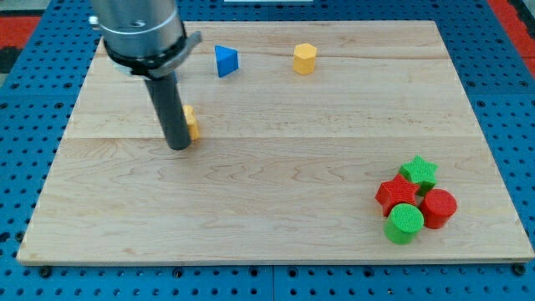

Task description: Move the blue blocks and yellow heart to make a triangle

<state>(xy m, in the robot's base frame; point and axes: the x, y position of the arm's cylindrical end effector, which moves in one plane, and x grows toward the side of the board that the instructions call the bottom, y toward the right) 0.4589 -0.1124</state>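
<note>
My tip (pixel 178 145) rests on the wooden board (pixel 276 217) at the view's left. A yellow block (pixel 191 122), mostly hidden behind the rod so its shape cannot be made out, sits right against the rod's right side. A blue triangular block (pixel 225 61) lies near the view's top, up and to the right of my tip. A yellow hexagonal block (pixel 305 58) lies to the right of the blue one. A bit of a second blue block shows behind the rod, just under the arm's body; the arm's body may hide others.
At the view's lower right a tight cluster holds a green star (pixel 419 172), a red star (pixel 395 194), a red cylinder (pixel 439 207) and a green cylinder (pixel 405 223). The board's edges border a blue pegboard table (pixel 33 125).
</note>
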